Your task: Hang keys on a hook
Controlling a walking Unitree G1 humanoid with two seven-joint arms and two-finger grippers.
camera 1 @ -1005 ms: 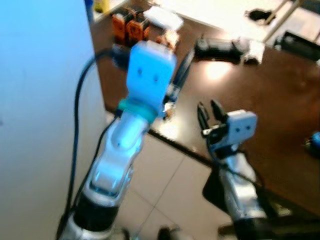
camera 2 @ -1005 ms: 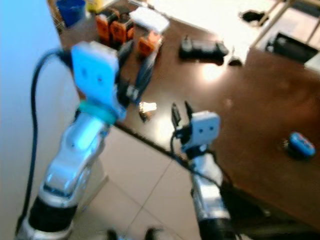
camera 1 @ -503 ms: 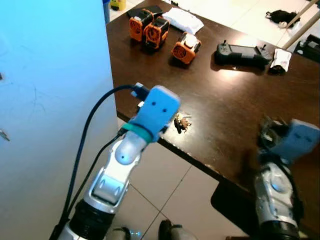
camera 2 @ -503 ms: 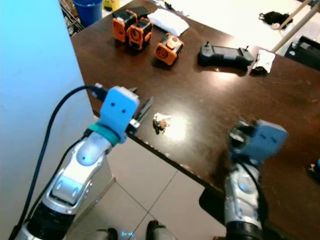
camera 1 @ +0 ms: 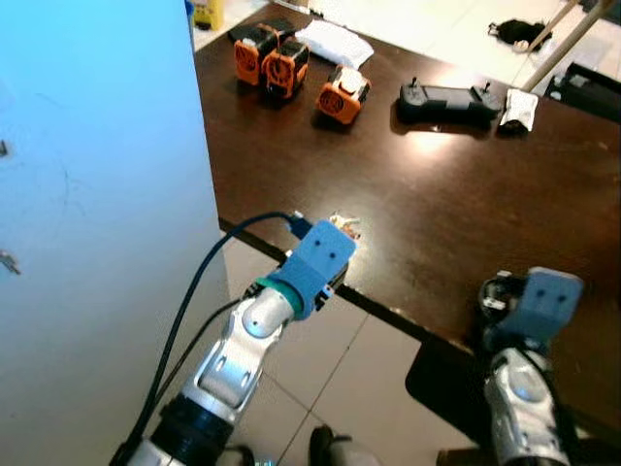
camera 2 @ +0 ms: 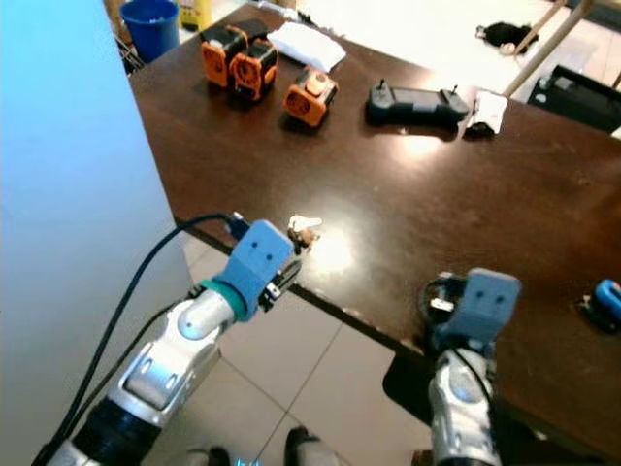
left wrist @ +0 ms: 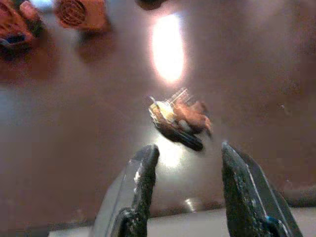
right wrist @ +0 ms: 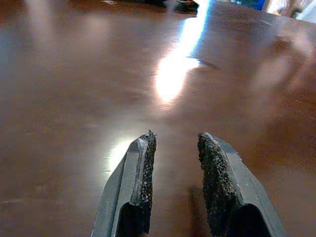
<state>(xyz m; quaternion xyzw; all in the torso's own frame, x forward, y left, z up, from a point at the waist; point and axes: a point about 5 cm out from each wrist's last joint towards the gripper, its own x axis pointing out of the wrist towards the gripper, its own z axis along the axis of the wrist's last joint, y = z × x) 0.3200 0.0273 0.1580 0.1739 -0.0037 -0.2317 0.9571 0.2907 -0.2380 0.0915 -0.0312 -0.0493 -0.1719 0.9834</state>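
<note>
You are looking down from the robot's head at a dark brown table (camera 1: 505,184) that runs from a pale blue wall panel (camera 1: 87,194) out across the view. The keys (left wrist: 178,118), a small bunch that looks slightly blurred, lie flat on the table close to its near edge, a short way out from the wall panel.

Your left gripper (left wrist: 187,170) hangs at the table's near edge, just short of the keys. Its two black fingers are spread wide apart and hold nothing; the keys sit just beyond the fingertips, in line with the gap between them. From the head you see this arm's blue wrist block (camera 2: 258,257) right beside the keys, with a dark cable (camera 1: 194,301) looping back from it.

Your right gripper (right wrist: 175,163) is over the table's near edge, well apart from the keys, on the side away from the wall panel. Its fingers stand a narrow gap apart above bare, glossy wood, holding nothing.

Toward the table's far side lie three orange battery packs (camera 1: 281,70), a white packet (camera 1: 335,41) and a black handheld controller (camera 1: 448,101). A small blue object (camera 2: 606,299) sits at the table's right end; what it is cannot be made out.
</note>
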